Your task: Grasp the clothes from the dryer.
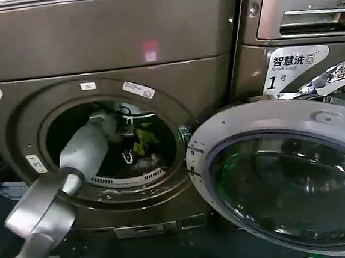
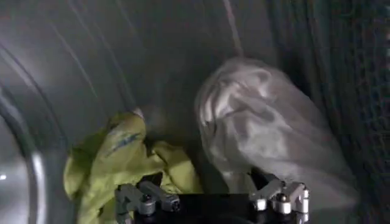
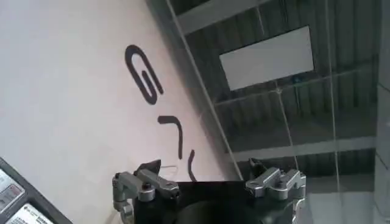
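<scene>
The dryer point(image 1: 153, 46) stands with its round porthole open and its glass door point(image 1: 233, 130) swung out to the right. My left arm reaches through the porthole, and the left gripper point(image 1: 124, 133) is inside the drum, close to the clothes point(image 1: 142, 140). In the left wrist view the lime yellow-green piece point(image 2: 122, 158) lies beside the white to pale grey piece point(image 2: 262, 122) on the drum wall. The left gripper point(image 2: 203, 178) is open just in front of both pieces, holding nothing. The right gripper point(image 3: 202, 167) is open and empty, pointing up at a wall and ceiling.
A second machine with an LG label and a silver drawer panel point(image 1: 307, 8) stands to the right of the dryer. The open door takes up the space in front of it. The porthole rim point(image 1: 178, 122) closely surrounds my left arm.
</scene>
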### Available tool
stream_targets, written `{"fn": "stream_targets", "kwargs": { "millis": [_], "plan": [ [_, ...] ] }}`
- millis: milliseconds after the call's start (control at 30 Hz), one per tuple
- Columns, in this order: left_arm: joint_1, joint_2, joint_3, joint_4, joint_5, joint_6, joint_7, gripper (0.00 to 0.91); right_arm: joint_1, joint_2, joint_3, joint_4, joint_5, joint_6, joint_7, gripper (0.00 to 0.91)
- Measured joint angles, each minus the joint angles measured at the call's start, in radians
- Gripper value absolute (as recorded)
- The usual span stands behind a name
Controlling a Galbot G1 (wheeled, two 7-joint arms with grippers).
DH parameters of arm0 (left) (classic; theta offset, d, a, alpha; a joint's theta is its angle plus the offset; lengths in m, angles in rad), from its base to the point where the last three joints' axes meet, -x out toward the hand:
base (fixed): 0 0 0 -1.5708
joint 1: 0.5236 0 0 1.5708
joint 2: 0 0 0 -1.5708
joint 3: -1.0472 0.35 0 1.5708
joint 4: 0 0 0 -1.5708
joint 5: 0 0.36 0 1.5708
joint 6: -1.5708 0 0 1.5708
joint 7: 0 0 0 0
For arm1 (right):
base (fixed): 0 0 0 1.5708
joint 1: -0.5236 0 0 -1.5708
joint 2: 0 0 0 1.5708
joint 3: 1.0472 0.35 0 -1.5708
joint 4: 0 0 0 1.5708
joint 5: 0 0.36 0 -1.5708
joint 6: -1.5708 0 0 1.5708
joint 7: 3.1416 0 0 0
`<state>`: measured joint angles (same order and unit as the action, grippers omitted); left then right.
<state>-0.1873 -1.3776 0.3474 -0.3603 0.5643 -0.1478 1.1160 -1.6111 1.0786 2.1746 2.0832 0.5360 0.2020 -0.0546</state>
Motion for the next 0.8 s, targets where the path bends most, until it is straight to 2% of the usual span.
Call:
{"fn": "stream_targets", "kwargs": {
  "millis": [367, 767, 800],
  "plan": [
    [0.016, 0.004, 0.040, -0.003, 0.019, -0.003, 0.027, 0.907, -0.003, 0.009, 0.000, 0.000, 0.000, 0.007, -0.003, 0.907],
    [0.059, 0.011, 0.017, -0.006, 0.029, -0.010, 0.019, 0.907, -0.002, 0.015, -0.011, 0.006, -0.001, 0.012, -0.006, 0.907],
    [0.063, 0.012, 0.014, -0.006, 0.029, -0.010, 0.017, 0.808, -0.002, 0.016, -0.012, 0.007, -0.001, 0.013, -0.006, 0.907]
  ]
}}
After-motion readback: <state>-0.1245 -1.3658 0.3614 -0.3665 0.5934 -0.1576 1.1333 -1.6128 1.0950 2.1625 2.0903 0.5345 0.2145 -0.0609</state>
